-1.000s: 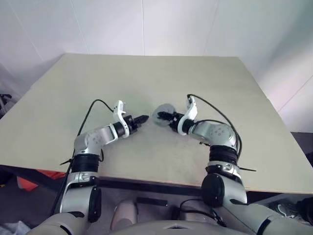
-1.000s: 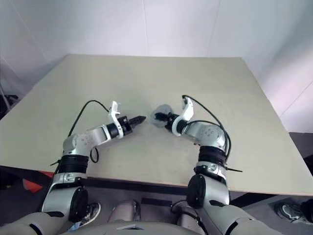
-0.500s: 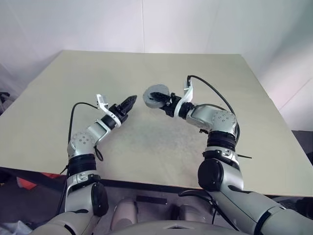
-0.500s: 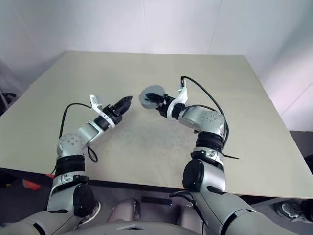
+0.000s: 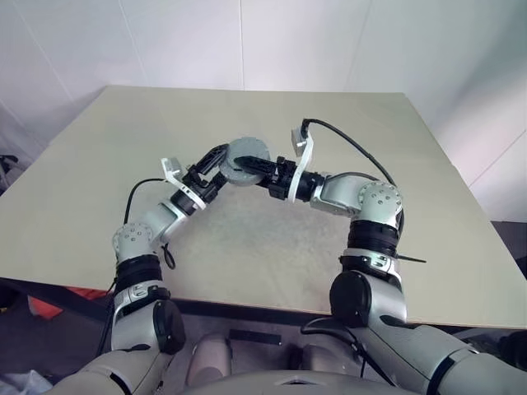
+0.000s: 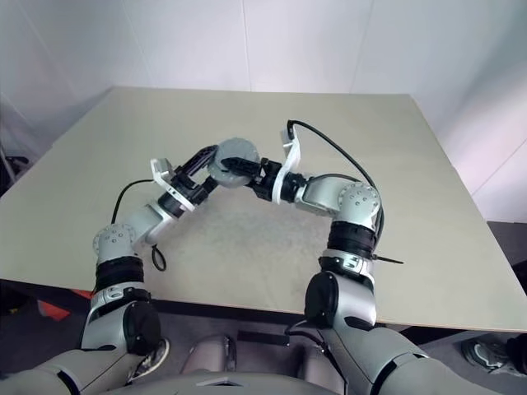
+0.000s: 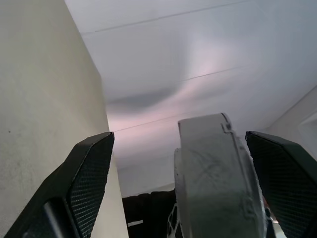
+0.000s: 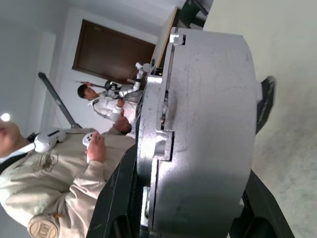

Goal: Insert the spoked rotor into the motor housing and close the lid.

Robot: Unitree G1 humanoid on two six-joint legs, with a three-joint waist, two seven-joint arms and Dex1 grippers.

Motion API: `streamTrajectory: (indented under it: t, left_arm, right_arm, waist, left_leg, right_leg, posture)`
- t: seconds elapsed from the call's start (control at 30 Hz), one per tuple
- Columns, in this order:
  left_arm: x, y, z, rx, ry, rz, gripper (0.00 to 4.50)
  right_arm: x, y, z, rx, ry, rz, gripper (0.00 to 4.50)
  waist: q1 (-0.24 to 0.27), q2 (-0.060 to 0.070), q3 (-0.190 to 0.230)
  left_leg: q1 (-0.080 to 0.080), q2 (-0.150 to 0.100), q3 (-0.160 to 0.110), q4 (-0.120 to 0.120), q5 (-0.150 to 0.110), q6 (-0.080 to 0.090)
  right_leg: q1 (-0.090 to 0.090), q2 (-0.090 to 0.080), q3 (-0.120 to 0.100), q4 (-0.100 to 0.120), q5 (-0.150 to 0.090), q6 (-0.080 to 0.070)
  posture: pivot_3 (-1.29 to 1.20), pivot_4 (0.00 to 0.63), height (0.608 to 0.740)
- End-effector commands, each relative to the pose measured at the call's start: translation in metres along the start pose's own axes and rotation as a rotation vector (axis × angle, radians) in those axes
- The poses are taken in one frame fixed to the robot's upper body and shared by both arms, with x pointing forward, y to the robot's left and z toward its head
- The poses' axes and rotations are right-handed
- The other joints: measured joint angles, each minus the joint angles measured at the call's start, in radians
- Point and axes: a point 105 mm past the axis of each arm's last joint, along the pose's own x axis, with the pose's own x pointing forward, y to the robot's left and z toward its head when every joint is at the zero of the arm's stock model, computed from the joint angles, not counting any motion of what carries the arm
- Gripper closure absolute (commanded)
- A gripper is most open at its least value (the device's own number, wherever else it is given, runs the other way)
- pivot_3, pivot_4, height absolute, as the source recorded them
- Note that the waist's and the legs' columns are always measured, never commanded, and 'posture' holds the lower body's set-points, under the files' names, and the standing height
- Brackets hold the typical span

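Both arms are raised over the near-middle of the pale beige rectangular table (image 5: 387, 255), grippers meeting nose to nose above the surface. Right gripper (image 5: 247, 169), black two-fingered with a white wrist collar, is clamped on a thick round grey metal body (image 5: 243, 156) — read as the motor housing, though the windings aren't visible from here, so can't confirm whether the lid is seated on it or the rotor inside. In the right wrist view the same body (image 8: 208, 124) is seen edge-on: smooth grey cylindrical wall, a stepped silvery flange with rectangular notches on one face, black fingers (image 8: 119, 198) pressing either side; jaws about half spread, closed onto the body. It is held off the table, tilted, one flat face partly toward the head camera. Left gripper (image 5: 212, 158) comes in from the robot's left, jaws spread wide, one finger each side of the grey body; in the left wrist view the two black textured fingers (image 7: 91, 173) flank the body's rim (image 7: 213, 178) with visible gaps, so not gripping. Farther off, the table's back half is bare surface against a white wall (image 5: 247, 41). In the right wrist view, a person in a light top (image 8: 54, 173) holds white handheld controllers in front of a dark wooden door (image 8: 114, 52).
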Motion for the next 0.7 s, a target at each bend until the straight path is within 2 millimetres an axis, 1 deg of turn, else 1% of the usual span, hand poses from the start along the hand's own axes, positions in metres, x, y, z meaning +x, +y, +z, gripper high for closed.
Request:
streamTrajectory:
  t: [0.03,0.2,0.33,0.57,0.6,0.67,0.7]
  left_arm:
    - [0.011,-0.019,0.001,0.025,0.029,-0.070,0.02]
    - [0.014,-0.018,-0.009,0.025,0.078,-0.071,0.02]
    - [0.013,-0.019,-0.012,0.035,0.099,-0.070,0.02]
    - [0.011,-0.013,-0.015,0.066,0.120,-0.029,0.02]
    - [0.011,-0.013,-0.014,0.071,0.116,-0.028,0.40]
    - [0.011,-0.012,-0.013,0.078,0.105,-0.024,0.95]
    - [0.011,-0.011,-0.012,0.081,0.102,-0.021,1.31]
  right_arm:
    - [0.001,0.023,0.000,-0.072,-0.001,0.086,2.48]
    - [0.001,0.020,-0.004,-0.084,0.001,0.072,2.48]
    - [0.001,0.016,-0.004,-0.084,-0.005,0.059,2.48]
    - [0.002,0.015,-0.003,-0.088,-0.011,0.053,2.48]
    - [0.002,0.015,-0.003,-0.088,-0.012,0.052,2.48]
    - [0.002,0.015,-0.003,-0.089,-0.014,0.052,2.48]
    - [0.002,0.015,-0.003,-0.089,-0.015,0.052,2.48]
  waist:
    - [0.000,0.000,0.000]
    - [0.000,0.000,0.000]
    - [0.000,0.000,0.000]
    - [0.000,0.000,0.000]
    - [0.000,0.000,0.000]
    - [0.000,0.000,0.000]
    - [0.000,0.000,0.000]
  left_leg:
    - [0.000,0.000,0.000,0.000,0.000,0.000]
    - [0.000,0.000,0.000,0.000,0.000,0.000]
    - [0.000,0.000,0.000,0.000,0.000,0.000]
    - [0.000,0.000,0.000,0.000,0.000,0.000]
    - [0.000,0.000,0.000,0.000,0.000,0.000]
    - [0.000,0.000,0.000,0.001,0.000,0.000]
    - [0.000,0.000,0.000,0.001,0.000,0.000]
  right_leg:
    - [0.000,0.000,0.000,0.000,0.000,0.000]
    - [0.000,0.000,0.000,0.000,0.000,0.000]
    - [0.000,0.000,0.000,0.000,0.000,0.000]
    - [0.000,0.000,0.000,0.000,0.000,0.000]
    - [0.000,0.000,0.000,0.000,0.000,0.000]
    - [0.000,0.000,0.000,0.000,0.000,0.000]
    - [0.000,0.000,0.000,0.000,0.000,0.000]
  posture:
    - [0.00,0.000,0.740]
    - [0.00,0.000,0.740]
    - [0.00,0.000,0.740]
    - [0.00,0.000,0.740]
    - [0.00,0.000,0.740]
    - [0.00,0.000,0.740]
    - [0.00,0.000,0.740]
